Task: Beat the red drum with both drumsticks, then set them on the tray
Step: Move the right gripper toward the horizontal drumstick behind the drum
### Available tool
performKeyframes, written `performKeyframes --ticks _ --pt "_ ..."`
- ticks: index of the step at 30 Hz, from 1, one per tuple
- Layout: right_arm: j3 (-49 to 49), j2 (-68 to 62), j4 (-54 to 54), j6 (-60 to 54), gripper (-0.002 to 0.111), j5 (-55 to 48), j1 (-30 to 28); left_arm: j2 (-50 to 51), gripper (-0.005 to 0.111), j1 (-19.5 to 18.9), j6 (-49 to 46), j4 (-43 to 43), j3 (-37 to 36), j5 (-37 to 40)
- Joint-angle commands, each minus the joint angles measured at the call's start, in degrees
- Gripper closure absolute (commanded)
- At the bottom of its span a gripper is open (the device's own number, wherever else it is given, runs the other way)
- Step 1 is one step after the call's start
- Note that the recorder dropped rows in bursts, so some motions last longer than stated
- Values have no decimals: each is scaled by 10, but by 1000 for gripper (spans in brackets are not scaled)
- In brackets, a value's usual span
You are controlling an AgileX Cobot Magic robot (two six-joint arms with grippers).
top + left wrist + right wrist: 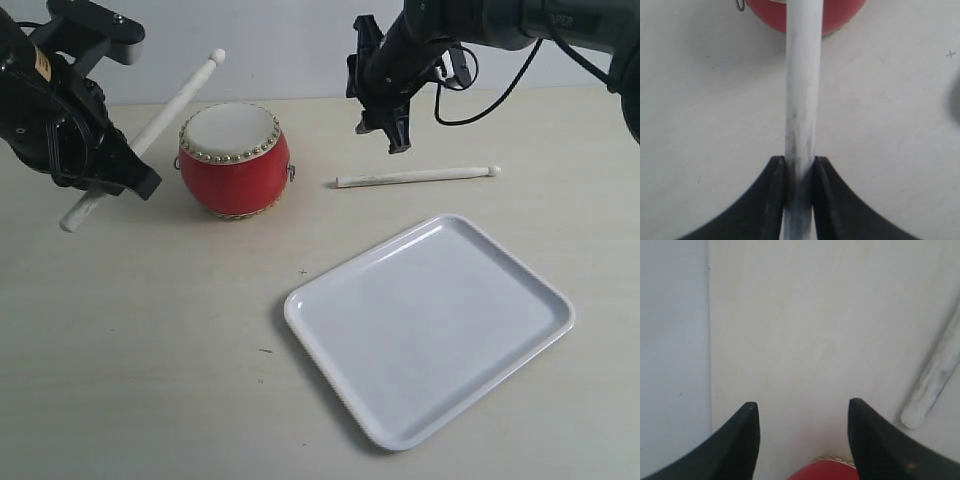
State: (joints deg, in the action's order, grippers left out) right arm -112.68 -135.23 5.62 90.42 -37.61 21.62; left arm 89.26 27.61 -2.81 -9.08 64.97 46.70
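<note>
**Exterior view: one drumstick clamped, one lying loose**

The left gripper [118, 165] was closed tight on the lower shaft of the first drumstick [182, 93], with the red drum [235, 165] just ahead of it. The right gripper [383, 135] was spread wide, empty, above the second drumstick [420, 177] on the tabletop [150, 350]. Both sticks were judged light, stiff and smooth, best pinched mid-shaft. Nothing was seen in the tray [430, 330].

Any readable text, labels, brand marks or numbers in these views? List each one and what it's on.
No legible words or numbers in any view.
Yellowish sticker on the left arm: too small to read.
"x": small cross mark on the table, a mark only.
No print visible on the red drum, the tray, the held drumstick or the lying drumstick.
</note>
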Motion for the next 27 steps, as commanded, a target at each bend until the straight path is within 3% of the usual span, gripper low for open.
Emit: performKeyframes --ticks 1,16,27 --pt "-5 -7 -2 -8 57 0 0 -2 107 -2 -4 -7 0 -1" --pt "-5 -7 -2 -8 57 -140 0 -2 107 -2 -4 -7 0 -1" --pt "-5 -10 -2 -3 57 -145 0 -2 107 -2 -4 -7 0 -1"
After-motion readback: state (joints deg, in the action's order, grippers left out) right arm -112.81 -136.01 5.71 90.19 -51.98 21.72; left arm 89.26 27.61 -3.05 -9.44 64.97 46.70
